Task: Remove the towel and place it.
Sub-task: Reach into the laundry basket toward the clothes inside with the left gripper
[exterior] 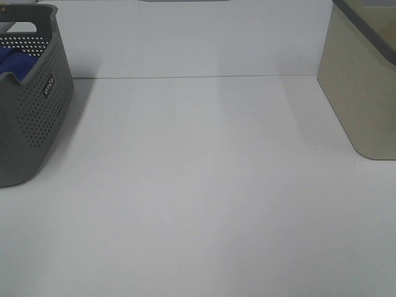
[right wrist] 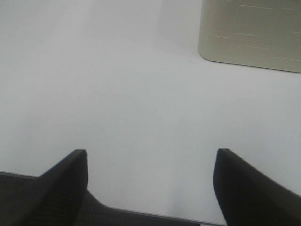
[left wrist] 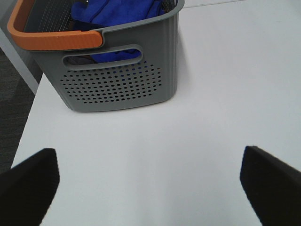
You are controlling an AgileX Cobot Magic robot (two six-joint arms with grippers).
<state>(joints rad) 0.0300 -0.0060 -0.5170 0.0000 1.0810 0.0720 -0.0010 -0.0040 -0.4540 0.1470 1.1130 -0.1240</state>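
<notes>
You will find the royal-blue plush towel (exterior: 15, 62) bunched up inside the grey perforated plastic basket (exterior: 37, 117), which stands at the far left of the white table (exterior: 198, 198) in the high view. Only a fold of the cloth shows there above the basket's scooped rim. A small dark label with pale lettering (exterior: 49, 86) sits on the basket's wall facing the middle of the table; you cannot read it clearly at this size. Your left wrist camera looks at the same basket (left wrist: 117, 84) from one end. The towel (left wrist: 117, 14) fills its inside, a bit of blue shows through the slot cut in the end wall, and an orange rubbery handle (left wrist: 51, 40) runs along the near rim. The left gripper (left wrist: 149, 181) hangs over bare tabletop, well apart from the basket, with its two dark fingers (left wrist: 33, 181) spread wide and only the white surface between them. Beside the table in that view lies dark floor (left wrist: 14, 94). On the right, a beige plastic bin with rounded corners (exterior: 365, 93) stands at the far right of the table, well apart from the basket. Your right wrist camera shows that bin (right wrist: 254, 33) ahead. The right gripper (right wrist: 153, 183) sits over the table's edge, its fingers (right wrist: 66, 186) also spread apart with nothing clamped between them.
</notes>
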